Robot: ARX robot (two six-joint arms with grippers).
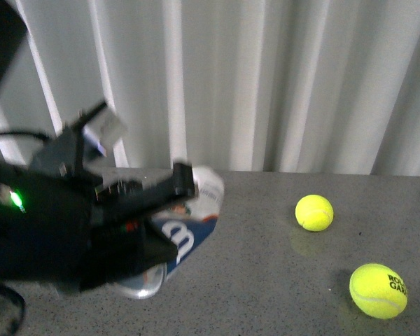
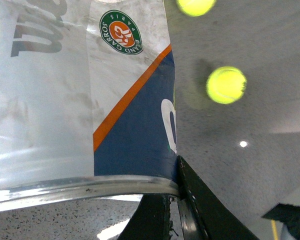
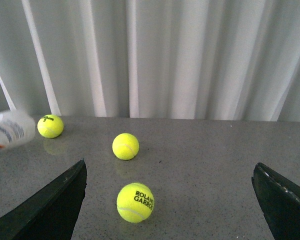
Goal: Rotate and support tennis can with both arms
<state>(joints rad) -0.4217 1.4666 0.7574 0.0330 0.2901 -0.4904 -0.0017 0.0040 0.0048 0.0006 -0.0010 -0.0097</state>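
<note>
The tennis can (image 1: pixel 196 210) is held tilted above the grey table, its silver rim (image 1: pixel 143 285) towards me and its far end raised towards the curtain. My left gripper (image 1: pixel 169 210) is shut on the tennis can near the rim end. In the left wrist view the white, navy and orange label (image 2: pixel 80 100) fills the left side, and one black finger (image 2: pixel 200 210) presses against the can's side by the rim (image 2: pixel 85 187). My right gripper (image 3: pixel 170 210) is open and empty above the table, apart from the can, whose end shows at the edge (image 3: pixel 7 130).
Two yellow-green tennis balls (image 1: pixel 314 212) (image 1: pixel 378 290) lie on the table to the right of the can. The right wrist view shows three balls (image 3: pixel 135 202) (image 3: pixel 125 146) (image 3: pixel 50 126). A white curtain (image 1: pixel 266 84) hangs behind the table.
</note>
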